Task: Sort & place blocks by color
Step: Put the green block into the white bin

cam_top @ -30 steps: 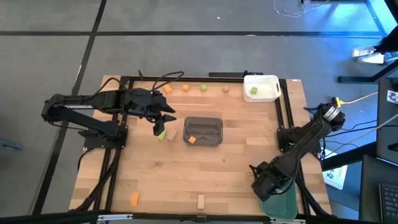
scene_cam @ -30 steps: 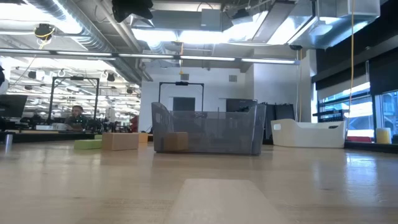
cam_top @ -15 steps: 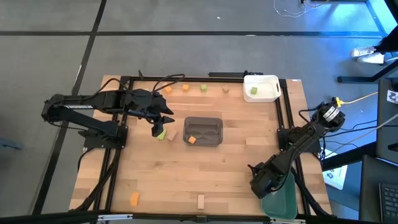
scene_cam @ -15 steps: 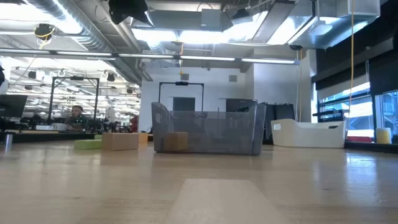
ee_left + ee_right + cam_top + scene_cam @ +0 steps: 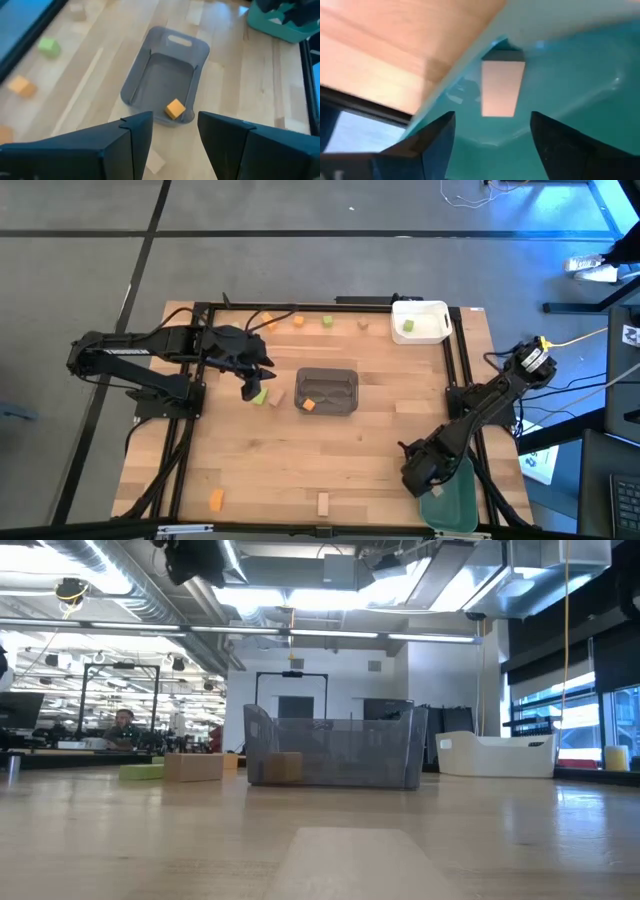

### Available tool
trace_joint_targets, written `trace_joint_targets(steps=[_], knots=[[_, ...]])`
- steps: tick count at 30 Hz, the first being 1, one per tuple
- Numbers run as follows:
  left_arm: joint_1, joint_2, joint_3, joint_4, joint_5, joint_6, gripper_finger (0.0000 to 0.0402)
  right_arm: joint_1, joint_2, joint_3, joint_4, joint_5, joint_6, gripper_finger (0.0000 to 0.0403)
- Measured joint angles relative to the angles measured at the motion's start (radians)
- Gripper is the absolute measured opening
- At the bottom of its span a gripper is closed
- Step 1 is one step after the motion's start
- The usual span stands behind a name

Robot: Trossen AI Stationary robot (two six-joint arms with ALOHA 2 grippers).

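Note:
My right gripper hangs open over the teal tray at the table's near right corner. A tan block shows inside that tray beyond the fingers, touched by neither. My left gripper is open and empty, above a green block and a tan block lying left of the grey tray. An orange block lies on the grey tray's floor. The white tray holds a green block.
Two orange blocks, a green one and a tan one lie in a row along the far edge. An orange block and a tan block lie near the front edge. Bare wood spans the middle.
My left gripper has drifted a little toward the table's left edge, still above the green and tan blocks. My right gripper has shifted slightly toward the table's left over the teal tray.

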State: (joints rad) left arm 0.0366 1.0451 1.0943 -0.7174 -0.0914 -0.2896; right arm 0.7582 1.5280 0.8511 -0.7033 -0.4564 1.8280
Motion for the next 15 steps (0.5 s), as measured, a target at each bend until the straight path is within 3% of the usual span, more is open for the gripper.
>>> trace_joint_targets(steps=[7,15], knots=[[0.003,0.003,0.0,-0.14,-0.098,-0.261,0.0151,0.0,-0.065,0.213,-0.285,0.241,0.032,0.0258],[0.002,0.108,-0.001,-0.309,-0.135,-0.571,0.0151,0.001,-0.076,0.516,-0.633,0.698,-0.006,0.0261]])
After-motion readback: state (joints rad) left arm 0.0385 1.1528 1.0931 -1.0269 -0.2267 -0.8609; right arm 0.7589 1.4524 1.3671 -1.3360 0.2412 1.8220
